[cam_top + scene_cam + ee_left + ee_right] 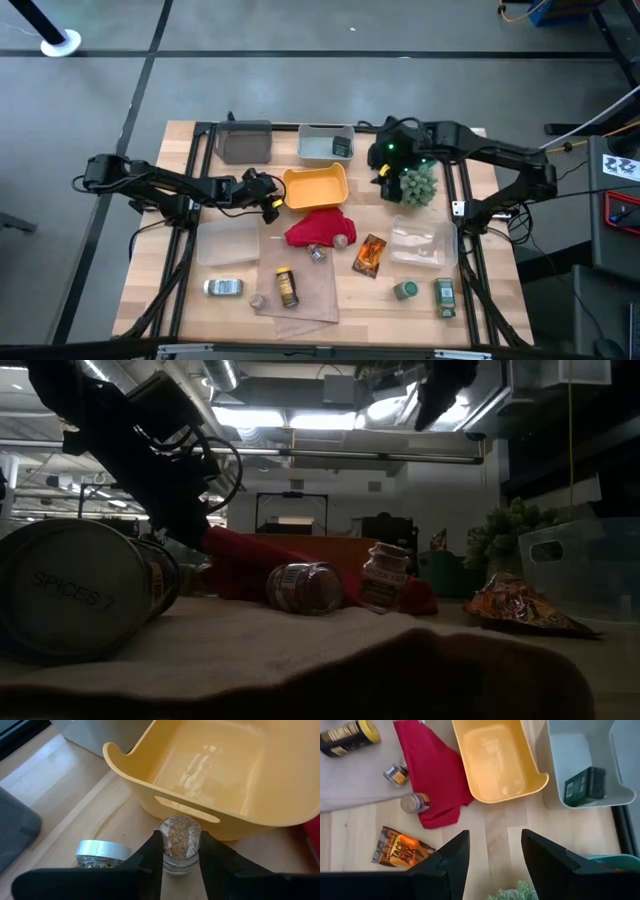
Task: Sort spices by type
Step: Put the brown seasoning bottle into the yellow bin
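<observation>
A tiny tan-topped pot [177, 836] stands by the left wall of the yellow bin [260, 815], and my left gripper [179, 857] is shut on it. A silver-capped jar [100, 852] lies beside it. My right gripper [492, 865] hangs open and empty high above the table, over the fuzzy green plant [418, 185]. A taco sachet [402, 852], a brown-lidded jar [415, 803] and a small pot [396, 773] lie at the red cloth [432, 770]. A yellow-capped bottle [287, 287] lies on the tan mat. Two green-lidded jars [404, 290] sit near the front right. My left gripper pinches the pot's glass sides [166, 851] between its two fingers, just below the tan top. The fingers slant down from the table's left side. The pot is upright; whether its base is on the table or lifted I cannot tell.
A grey bin [245, 140] and a pale bin [322, 148] holding a dark tin [341, 147] stand at the far edge. Clear bins sit at the left [228, 240] and right [420, 245]. A silver tin [223, 288] lies at the front left.
</observation>
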`<state>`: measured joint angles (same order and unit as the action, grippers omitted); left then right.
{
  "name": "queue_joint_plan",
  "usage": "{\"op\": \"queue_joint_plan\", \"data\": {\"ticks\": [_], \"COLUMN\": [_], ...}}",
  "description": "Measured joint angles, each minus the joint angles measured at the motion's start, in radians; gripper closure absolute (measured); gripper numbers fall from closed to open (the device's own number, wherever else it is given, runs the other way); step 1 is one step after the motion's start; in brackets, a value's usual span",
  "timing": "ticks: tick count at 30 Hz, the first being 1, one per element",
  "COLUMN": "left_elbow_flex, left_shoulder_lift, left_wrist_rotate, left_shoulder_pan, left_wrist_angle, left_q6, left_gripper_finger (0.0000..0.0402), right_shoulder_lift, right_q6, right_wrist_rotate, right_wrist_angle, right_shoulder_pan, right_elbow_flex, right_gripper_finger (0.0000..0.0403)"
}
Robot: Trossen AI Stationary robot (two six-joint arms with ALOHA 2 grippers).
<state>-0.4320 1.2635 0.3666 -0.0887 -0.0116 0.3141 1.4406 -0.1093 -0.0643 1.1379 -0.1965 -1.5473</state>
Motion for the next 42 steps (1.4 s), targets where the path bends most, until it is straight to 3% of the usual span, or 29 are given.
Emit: {"op": "queue_joint_plan", "data": {"ticks": [9,25,42], "left_elbow_flex": [0.004,0.002,-0.005], "left_shoulder_lift": [-0.043,-0.141,-0.426], "left_wrist_rotate": [-0.011,-0.011,-0.027], "left_shoulder_pan": [0.0,0.0,0.002], "left_wrist_angle": [0.019,0.06,0.135], "left_q6": [0.004,0.019,0.0], "left_gripper_finger": [0.0311,0.0305,0.0304], "right_shoulder_lift": [0.0,0.0,0.0], "right_q6": [0.0,0.001,0.001], "right_wrist_rotate": [0.0,0.0,0.0], "right_wrist_angle": [-0.048,-0.149,-0.149], "right_shoulder_pan": [0.0,0.0,0.0], "right_elbow_flex": [0.094,0.121,0.121], "right_gripper_finger": [0.0224,0.0223,0.0224]}}
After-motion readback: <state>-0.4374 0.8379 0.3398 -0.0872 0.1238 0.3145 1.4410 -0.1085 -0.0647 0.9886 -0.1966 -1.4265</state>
